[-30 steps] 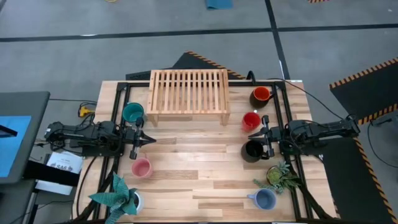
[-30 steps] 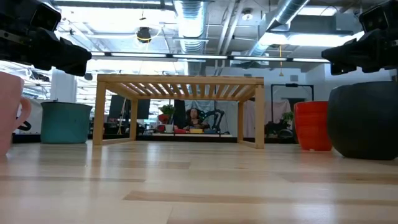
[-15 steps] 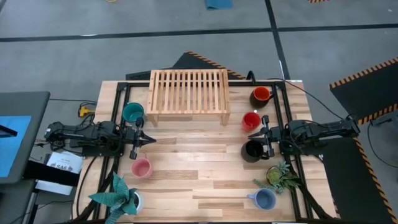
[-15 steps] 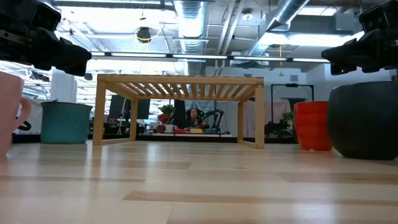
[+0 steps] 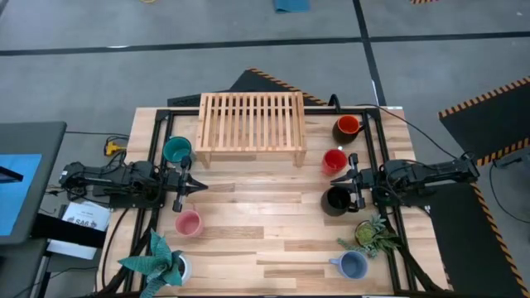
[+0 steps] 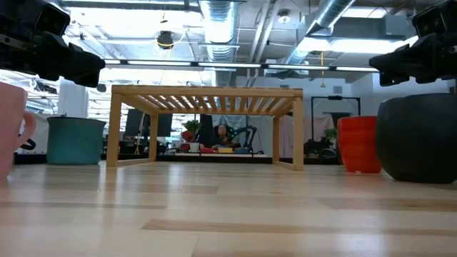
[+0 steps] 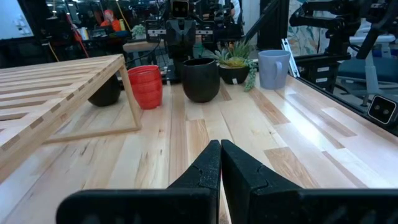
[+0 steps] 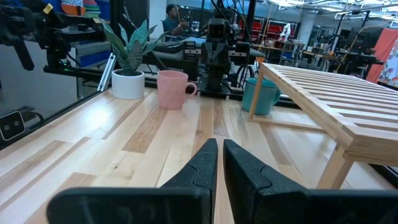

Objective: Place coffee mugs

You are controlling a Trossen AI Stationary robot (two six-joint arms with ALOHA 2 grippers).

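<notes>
Both arms parked raised above the table, nothing grabbed. Left gripper point(image 5: 192, 187) pinched narrow at table's 9 o'clock; teal mug point(image 5: 176, 150) just beside, pink mug point(image 5: 188, 223) near. Right gripper point(image 5: 352, 184) pinched narrow at 3 o'clock, by black mug point(image 5: 336, 200) and red mug point(image 5: 334, 161). Advice: spread fingers first, straddle rim, lift clear of wooden rack point(image 5: 251, 124).

Grey concrete floor point(image 5: 99, 83) crossed by dark lines surrounds the light wooden table point(image 5: 257, 223); exposed silver ducts point(image 6: 221, 14) and bright ceiling lights point(image 6: 357, 46) hang across the workshop's upper frame.
</notes>
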